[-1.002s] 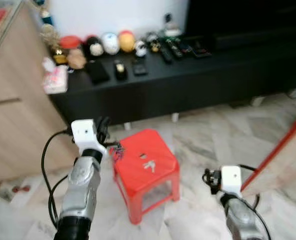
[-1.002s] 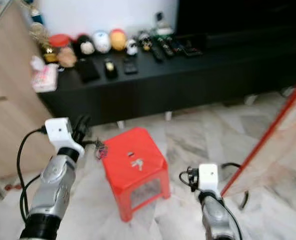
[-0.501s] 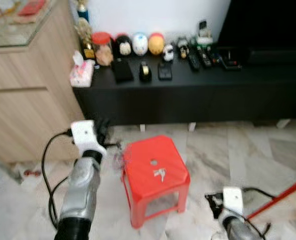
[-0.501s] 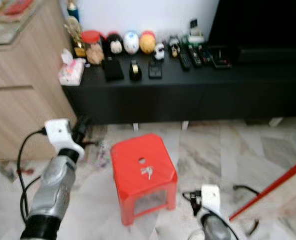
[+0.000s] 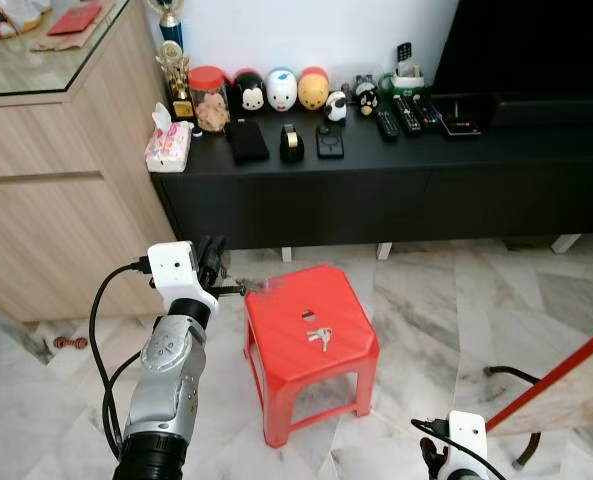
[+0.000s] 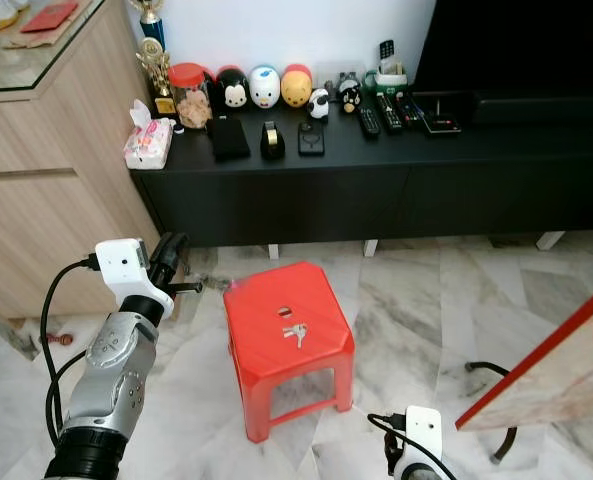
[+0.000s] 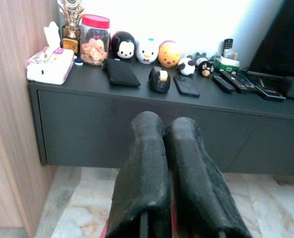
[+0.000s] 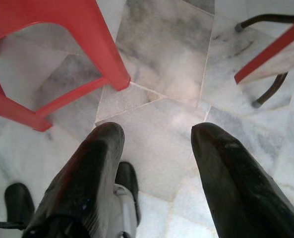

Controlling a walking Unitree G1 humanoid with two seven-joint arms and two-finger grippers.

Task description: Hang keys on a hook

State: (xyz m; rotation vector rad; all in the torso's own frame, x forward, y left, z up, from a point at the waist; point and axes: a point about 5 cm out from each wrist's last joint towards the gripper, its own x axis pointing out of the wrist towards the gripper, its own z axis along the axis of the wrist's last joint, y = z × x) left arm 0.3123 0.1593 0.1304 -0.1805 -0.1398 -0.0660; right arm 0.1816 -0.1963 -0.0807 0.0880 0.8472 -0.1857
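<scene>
Marble floor (image 5: 456, 300), keys (image 5: 320, 338) on stool (image 5: 306, 330); left pincer (image 7: 169, 134) closed, empty.

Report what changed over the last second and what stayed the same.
Mostly the camera turned and steadied, so the whole scene shifted. The right arm dropped lower in the head views, its gripper open over the marble floor. The left gripper stays raised and shut beside the red stool. The keys lie in the same spot on the stool's seat.
</scene>
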